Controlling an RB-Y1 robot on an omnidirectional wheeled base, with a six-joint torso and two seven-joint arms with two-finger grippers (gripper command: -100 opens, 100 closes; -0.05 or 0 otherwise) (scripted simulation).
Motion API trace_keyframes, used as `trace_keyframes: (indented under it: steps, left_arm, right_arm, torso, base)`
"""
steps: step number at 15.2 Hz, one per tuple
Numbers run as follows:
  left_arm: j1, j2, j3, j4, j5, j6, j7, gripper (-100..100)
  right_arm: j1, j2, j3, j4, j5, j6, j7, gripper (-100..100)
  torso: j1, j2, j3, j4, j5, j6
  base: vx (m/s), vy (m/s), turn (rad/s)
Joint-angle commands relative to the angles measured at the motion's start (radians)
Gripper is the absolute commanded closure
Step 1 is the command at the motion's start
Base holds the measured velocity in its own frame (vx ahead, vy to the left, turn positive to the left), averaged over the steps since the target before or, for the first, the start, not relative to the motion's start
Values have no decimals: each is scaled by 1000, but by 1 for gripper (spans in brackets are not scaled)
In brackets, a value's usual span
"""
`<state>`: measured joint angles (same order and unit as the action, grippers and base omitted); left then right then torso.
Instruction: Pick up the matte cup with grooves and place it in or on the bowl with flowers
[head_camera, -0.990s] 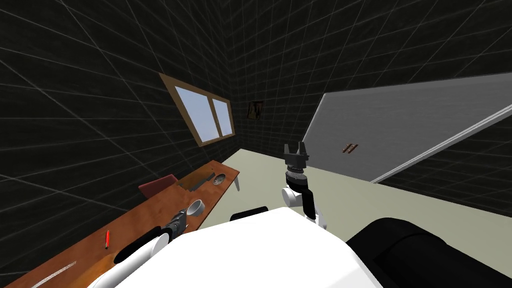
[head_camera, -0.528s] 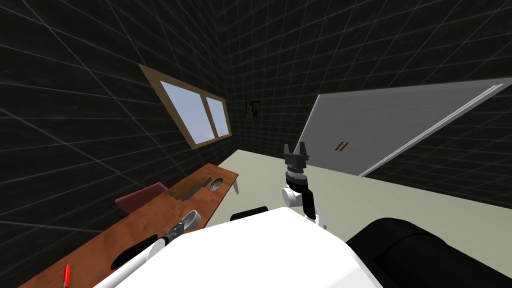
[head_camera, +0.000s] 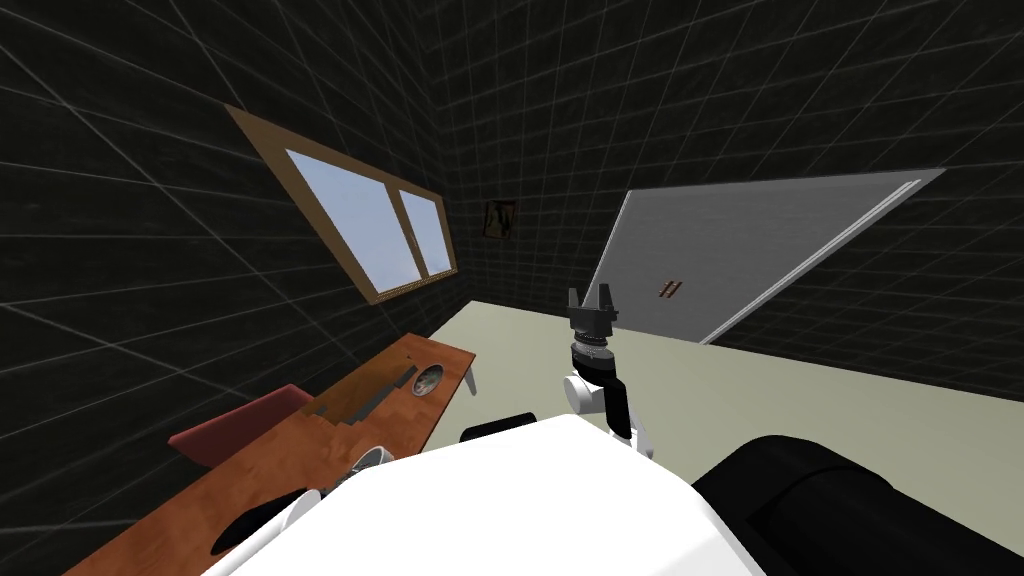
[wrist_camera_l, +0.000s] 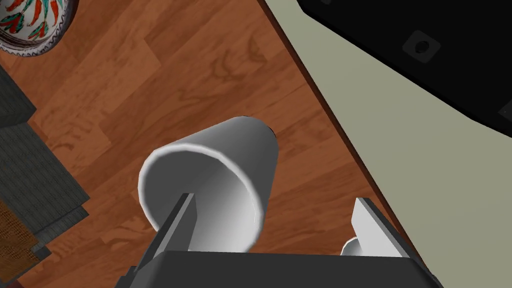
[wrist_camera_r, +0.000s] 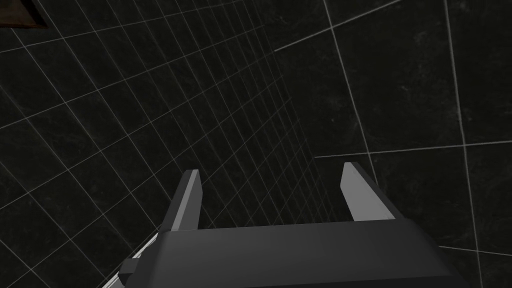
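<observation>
The light grey cup (wrist_camera_l: 225, 160) stands on the wooden table (wrist_camera_l: 165, 85), close to the table's edge, its open mouth turned towards the left wrist camera. The left gripper (wrist_camera_l: 275, 200) is right at it with its blades spread wide. One finger (wrist_camera_l: 181, 220) lies across the cup's mouth; whether it touches the rim I cannot tell. The other finger (wrist_camera_l: 370, 225) stands clear of the cup's side, over the table edge. Nothing is pinched.

The patterned bowl (wrist_camera_l: 30, 22), painted with red and teal leaves inside a dark-edged rim, sits further along the same table, well apart from the cup. Bare wood runs between the two. Beside that stretch lie dark grey mats (wrist_camera_l: 35, 170), stacked with their corners stepped, and a brown woven piece (wrist_camera_l: 15, 242) sits under their near end. They flank the line from cup to bowl without crossing it.

Past the table edge is pale floor (wrist_camera_l: 425, 160). In the head view a red chair (head_camera: 235, 425) is tucked against the table's far side, below a wood-framed window (head_camera: 370, 220). The right gripper (head_camera: 591, 296) is raised out in front, away from the table, its fingers apart and holding nothing.
</observation>
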<state>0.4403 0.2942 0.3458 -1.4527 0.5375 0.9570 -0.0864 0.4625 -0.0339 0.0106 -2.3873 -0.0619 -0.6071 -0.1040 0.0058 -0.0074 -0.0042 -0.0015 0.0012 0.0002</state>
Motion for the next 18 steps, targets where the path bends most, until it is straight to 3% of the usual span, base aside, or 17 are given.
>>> trace_keyframes:
  steps: [1,4,5,6,9,11,12,13,17,18]
  left_arm:
    - [3,6,4,13,14,30,-5,-100]
    - [2,19,9,46,36,74,-12,-100]
    - [7,14,8,27,29,60,-9,-100]
    - [-10,4,-3,64,18,33,-8,-100]
    - [-27,-6,-14,100,5,2,-8,-100]
    - [-36,-11,-19,118,-1,-14,-7,-100]
    - [-28,-8,-15,102,3,-1,-7,-100]
    - [-29,-9,-16,106,2,-5,-7,100]
    - [-29,-9,-16,105,3,-4,-6,100]
    - [-14,1,-6,73,14,26,-8,100]
  right_arm:
    - [0,0,0,0,0,0,0,0]
    - [0,0,0,0,0,0,0,0]
    - [0,0,0,0,0,0,0,0]
    - [0,0,0,0,0,0,0,0]
    - [0,0,0,0,0,0,0,0]
    - [0,0,0,0,0,0,0,0]
    - [0,0,0,0,0,0,0,0]
    - [0,0,0,0,0,0,0,0]
    - [0,0,0,0,0,0,0,0]
    - [0,0,0,0,0,0,0,0]
  torso:
    - [0,0,0,0,0,0]
    - [0,1,1,0,0,0]
    - [-1,1,1,0,0,0]
    - [-2,2,1,0,0,0]
    - [-3,6,3,1,0,0]
    - [-4,6,4,1,-1,0]
    - [-4,7,4,1,-1,0]
    - [-4,6,4,1,-1,0]
    - [-5,6,3,1,-1,0]
    - [-5,6,3,1,-1,0]
  base:
    - [66,77,-94]
    - [59,60,-93]
    - [34,35,-35]
    - [6,30,-5]
    - [-16,27,-8]
    - [-18,23,-3]
    - [-9,14,-4]
    - [-3,5,-1]
    - [0,0,0]
    - [9,-19,6]
